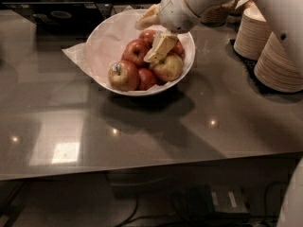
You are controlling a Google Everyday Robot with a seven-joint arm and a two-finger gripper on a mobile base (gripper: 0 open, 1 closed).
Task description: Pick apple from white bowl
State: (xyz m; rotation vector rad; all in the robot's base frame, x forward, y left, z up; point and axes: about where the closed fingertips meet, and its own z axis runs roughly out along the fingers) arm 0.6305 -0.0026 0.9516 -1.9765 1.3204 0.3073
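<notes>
The pincer (pixel 154 33) hangs low inside the white bowl (pixel 106 41), at its far side; the apple (pixel 147 36) lies directly under it, among other apples (pixel 136 51); the pincer is not clenched but partly open.

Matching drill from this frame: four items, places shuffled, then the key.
Items:
1. gripper
2. deep-red apple
3. stickered apple
4. paper bowl stacks

Places:
A. on the table, right of the white bowl
B. front-left inside the white bowl
C. low over the middle of the white bowl
D. inside the white bowl, just behind the stickered apple

Pairs: 1-C, 2-D, 3-B, 4-A
</notes>
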